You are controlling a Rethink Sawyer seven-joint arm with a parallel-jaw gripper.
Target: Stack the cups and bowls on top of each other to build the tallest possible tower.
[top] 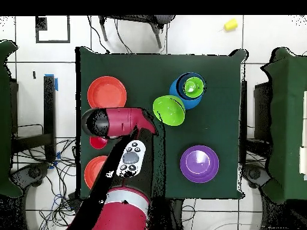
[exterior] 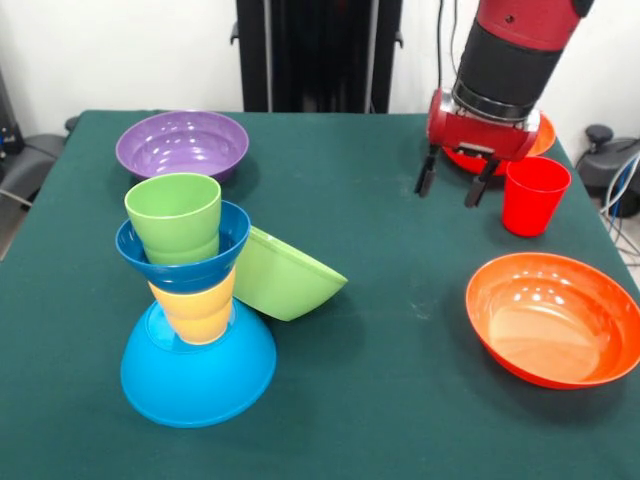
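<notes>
Purple bowl far back; green bowl tipped against the tower. Red cup upright just beside the gripper, fingers spread and empty, orange bowl nearer the camera.

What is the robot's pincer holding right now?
Nothing. The pincer hangs open and empty above the table, just beside the red cup, not touching it.

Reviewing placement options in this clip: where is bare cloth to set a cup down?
Free: the middle strip between the green bowl and near orange bowl, and the near edge in front. Crowded: around the tower, and by the tool beside the red cup.
</notes>
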